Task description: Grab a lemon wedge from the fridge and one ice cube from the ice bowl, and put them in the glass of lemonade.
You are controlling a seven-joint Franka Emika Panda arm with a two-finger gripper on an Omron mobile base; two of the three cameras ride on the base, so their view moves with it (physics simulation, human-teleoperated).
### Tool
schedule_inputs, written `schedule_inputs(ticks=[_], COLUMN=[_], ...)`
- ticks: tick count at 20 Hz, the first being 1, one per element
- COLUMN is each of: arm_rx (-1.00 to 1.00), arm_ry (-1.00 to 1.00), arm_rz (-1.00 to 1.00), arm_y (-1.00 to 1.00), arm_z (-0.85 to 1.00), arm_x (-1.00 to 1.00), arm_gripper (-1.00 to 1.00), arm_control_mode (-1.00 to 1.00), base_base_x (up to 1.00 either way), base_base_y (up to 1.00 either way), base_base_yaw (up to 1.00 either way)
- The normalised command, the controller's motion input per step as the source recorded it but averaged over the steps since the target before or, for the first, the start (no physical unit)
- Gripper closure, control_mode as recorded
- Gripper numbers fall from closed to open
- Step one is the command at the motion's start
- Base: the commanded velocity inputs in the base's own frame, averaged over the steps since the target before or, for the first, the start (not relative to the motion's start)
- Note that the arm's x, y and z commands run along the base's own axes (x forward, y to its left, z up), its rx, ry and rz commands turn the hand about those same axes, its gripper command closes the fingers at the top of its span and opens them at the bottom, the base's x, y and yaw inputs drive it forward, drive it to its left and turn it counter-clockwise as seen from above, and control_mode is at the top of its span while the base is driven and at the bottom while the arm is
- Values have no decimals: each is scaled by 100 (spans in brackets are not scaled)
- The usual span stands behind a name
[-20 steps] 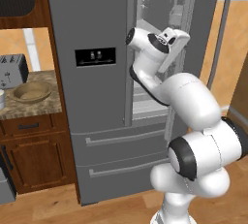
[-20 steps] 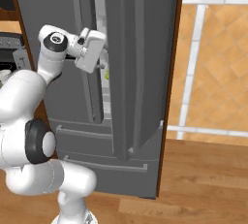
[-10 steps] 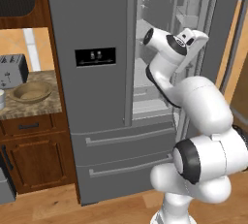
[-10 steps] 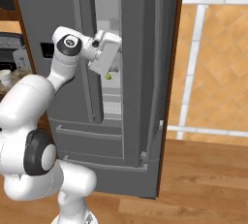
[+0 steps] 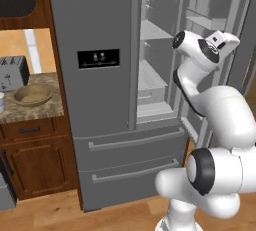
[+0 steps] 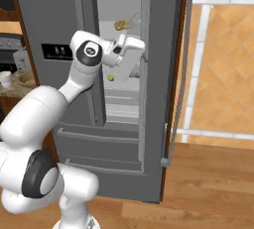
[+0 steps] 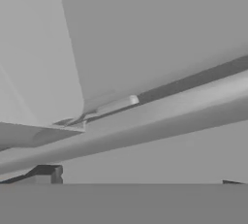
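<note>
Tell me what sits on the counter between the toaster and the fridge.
The ice bowl sits there on the counter, between the toaster and the fridge, a little in front of the toaster. The left base view shows it.

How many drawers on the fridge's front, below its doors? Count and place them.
2. The upper drawer sits directly under the fridge doors; the lower drawer lies beneath it, near the floor. None seems hidden.

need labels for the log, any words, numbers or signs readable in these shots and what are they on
No text can be read.
Fridge black dispenser panel: small pale marks, too blurred to read.
Toaster: no lettering visible.
Fridge interior in the hand view: plain grey surfaces, no labels.
</note>
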Motion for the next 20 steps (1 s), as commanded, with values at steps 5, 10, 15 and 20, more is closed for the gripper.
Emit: schedule_inputs(ticks=[5, 10, 15, 20], arm_rx=[0, 0, 0, 0], arm_ry=[-3, -6, -4, -2], arm_rz=[0, 0, 0, 0], arm_y=[-70, -69, 3, 40], arm_z=[0, 0, 14, 33], arm_x=[0, 0, -29, -46], arm_gripper=[-100, -100, -100, -100], arm_control_mode=[-100, -100, -100, -100], base_base_x=[0, 0, 0, 0], base_base_y=[0, 0, 0, 0], base_base_yaw=[0, 0, 0, 0])
